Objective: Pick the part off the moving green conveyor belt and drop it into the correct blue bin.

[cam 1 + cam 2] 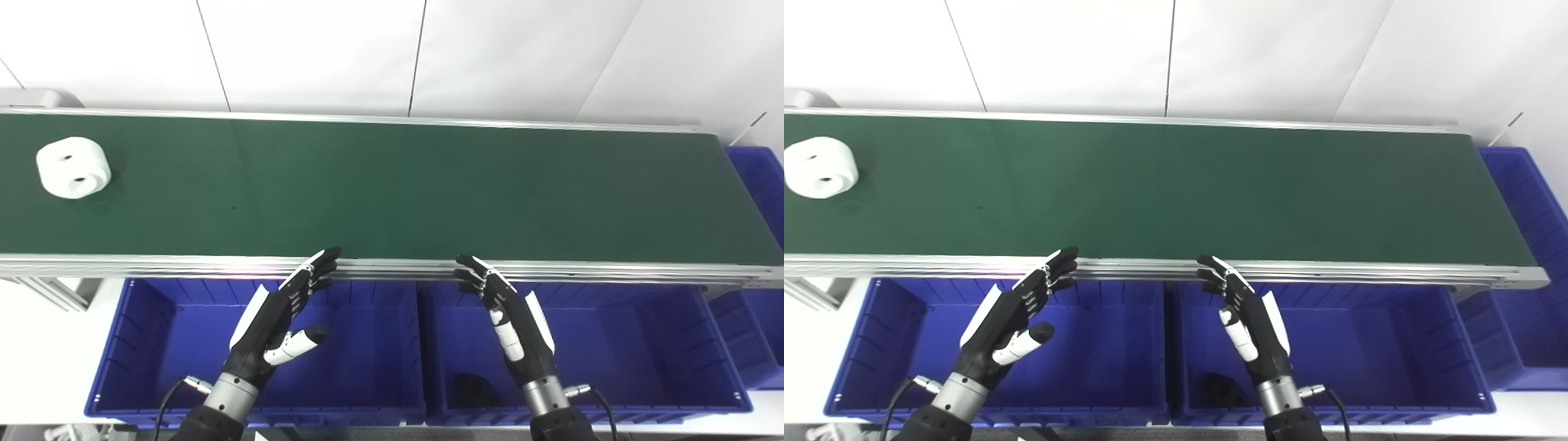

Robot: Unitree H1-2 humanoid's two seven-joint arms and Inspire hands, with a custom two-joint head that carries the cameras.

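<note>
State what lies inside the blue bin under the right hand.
The blue bin holds one dark object near its front left corner; the right hand and wrist cover part of the floor beside it.

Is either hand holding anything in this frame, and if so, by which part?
Nothing is held. The left hand and right hand are open above the blue plastic bins; the white rounded part with two holes lies untouched on the green conveyor belt.

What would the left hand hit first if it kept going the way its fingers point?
Probably the conveyor's near metal rail, which the left hand's fingertips almost reach. Height is unclear; passing above it, only bare green belt follows.
</note>
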